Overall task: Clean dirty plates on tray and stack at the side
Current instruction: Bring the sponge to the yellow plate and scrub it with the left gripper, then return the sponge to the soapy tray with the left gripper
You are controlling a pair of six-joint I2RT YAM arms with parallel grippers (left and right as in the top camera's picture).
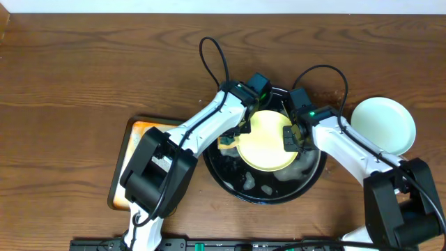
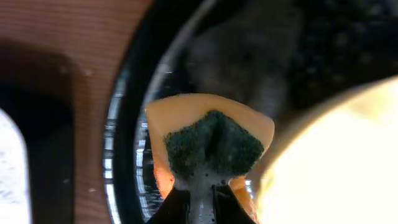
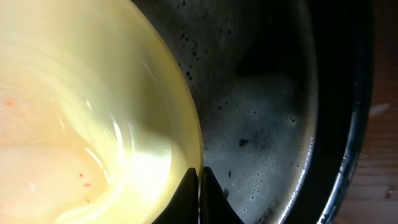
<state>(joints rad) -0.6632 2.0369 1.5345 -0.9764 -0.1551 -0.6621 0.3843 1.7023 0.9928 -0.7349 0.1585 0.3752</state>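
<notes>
Scrubbing looks under way: over the black tray [image 1: 279,199], the right gripper [image 3: 200,180] clamps the yellow plate [image 1: 265,143] by its right rim while the left gripper [image 2: 198,202] pinches a sponge [image 2: 211,143] just beside, perhaps touching, its left edge, so next calls for sweeping across the plate's face.

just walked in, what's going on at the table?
The right tool is shut on the rim of a yellow plate over the wet, sudsy black tray. The left tool is shut on a sponge at the plate's left edge. A few reddish specks show on the yellow plate, so it doesn't look fully clean. One pale green plate sits on the table to the right, off the tray.
</notes>
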